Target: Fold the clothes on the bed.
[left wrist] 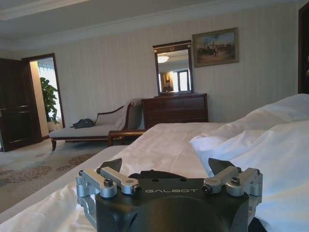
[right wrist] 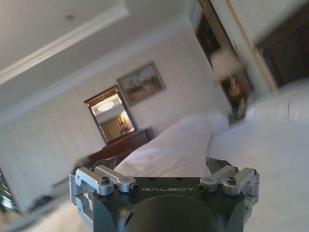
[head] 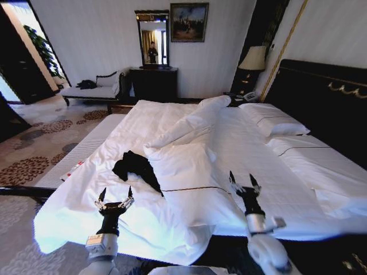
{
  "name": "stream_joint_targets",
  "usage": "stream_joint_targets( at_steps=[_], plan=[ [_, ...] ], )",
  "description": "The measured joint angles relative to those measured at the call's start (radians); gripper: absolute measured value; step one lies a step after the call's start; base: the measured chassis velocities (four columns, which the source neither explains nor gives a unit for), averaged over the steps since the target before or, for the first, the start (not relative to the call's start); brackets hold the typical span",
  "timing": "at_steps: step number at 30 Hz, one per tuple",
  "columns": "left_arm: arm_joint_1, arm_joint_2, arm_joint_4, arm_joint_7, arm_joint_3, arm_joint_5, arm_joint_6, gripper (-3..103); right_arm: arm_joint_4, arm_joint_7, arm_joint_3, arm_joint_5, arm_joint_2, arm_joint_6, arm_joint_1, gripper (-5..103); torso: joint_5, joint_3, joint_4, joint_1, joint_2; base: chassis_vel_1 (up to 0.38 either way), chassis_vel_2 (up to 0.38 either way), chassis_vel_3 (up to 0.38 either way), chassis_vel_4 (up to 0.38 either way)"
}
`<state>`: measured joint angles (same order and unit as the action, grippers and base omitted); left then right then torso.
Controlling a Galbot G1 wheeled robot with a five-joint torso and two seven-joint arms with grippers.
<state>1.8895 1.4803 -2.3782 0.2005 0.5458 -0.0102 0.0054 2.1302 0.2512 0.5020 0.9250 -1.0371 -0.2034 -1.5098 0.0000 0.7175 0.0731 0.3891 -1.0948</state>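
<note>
Two claws, head view: left gripper (head: 115, 195) and right gripper (head: 244, 180), both released, fingers spread, empty.
Garment, head view: crumpled black soft-fabric T-shirt (head: 135, 167) just ahead of the left gripper, slightly to its right, apart from it; well to the left of the right gripper.
Support, head view: large white-duveted bed with dark headboard (head: 241, 149) beneath both grippers; white pillow (head: 186, 172) between them.
Left wrist view: left gripper (left wrist: 169, 169) released over the white duvet; dark wooden dresser (left wrist: 176, 108) far ahead.
Right wrist view: right gripper (right wrist: 161, 166) released above white bedding.

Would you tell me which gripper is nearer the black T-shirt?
The left gripper: it is just below the black T-shirt; the right gripper is beyond the pillow.
</note>
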Motion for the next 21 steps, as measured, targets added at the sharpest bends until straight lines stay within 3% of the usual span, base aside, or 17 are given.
stream_joint_targets(
  at_steps=[1, 5, 6, 10, 11, 14, 21],
  plan=[
    [0.000, 0.000, 0.000, 0.000, 0.000, 0.000, 0.000, 100, 0.000, 0.000, 0.000, 0.000, 0.000, 0.000, 0.000, 100, 0.0000, 0.000, 0.0000, 0.000, 0.000, 0.000, 0.000, 0.000, 0.000],
    [0.011, 0.004, -0.006, 0.001, 0.017, -0.005, -0.006, 100, -0.015, 0.048, -0.029, 0.373, 0.058, 0.156, 0.163, 100, 0.0001, 0.000, 0.0003, 0.000, 0.000, 0.000, 0.000, 0.000, 0.000],
    [0.011, 0.004, -0.006, 0.001, 0.017, -0.005, -0.006, 100, -0.015, 0.048, -0.029, 0.373, 0.058, 0.156, 0.163, 100, 0.0001, 0.000, 0.0003, 0.000, 0.000, 0.000, 0.000, 0.000, 0.000],
    [0.022, 0.010, -0.011, 0.003, 0.034, -0.011, -0.009, 100, -0.076, 0.098, -0.077, 0.541, 0.071, 0.277, 0.320, 100, 0.0000, 0.000, 0.0002, 0.000, 0.000, 0.000, 0.000, 0.000, 0.000],
    [0.022, 0.010, -0.011, 0.003, 0.034, -0.011, -0.009, 100, -0.076, 0.098, -0.077, 0.541, 0.071, 0.277, 0.320, 100, 0.0000, 0.000, 0.0002, 0.000, 0.000, 0.000, 0.000, 0.000, 0.000],
    [0.026, 0.017, -0.007, 0.004, 0.045, -0.019, -0.009, 100, -0.141, 0.100, -0.123, 0.622, 0.081, 0.367, 0.431, 100, 0.0000, 0.000, 0.0004, 0.000, 0.000, 0.000, 0.000, 0.000, 0.000],
    [0.029, 0.030, 0.012, 0.004, 0.052, -0.032, -0.007, 100, -0.303, 0.124, -0.247, 0.629, 0.083, 0.451, 0.601, 100, 0.0000, 0.000, 0.0002, 0.000, 0.000, 0.000, 0.000, 0.000, 0.000]
  ],
)
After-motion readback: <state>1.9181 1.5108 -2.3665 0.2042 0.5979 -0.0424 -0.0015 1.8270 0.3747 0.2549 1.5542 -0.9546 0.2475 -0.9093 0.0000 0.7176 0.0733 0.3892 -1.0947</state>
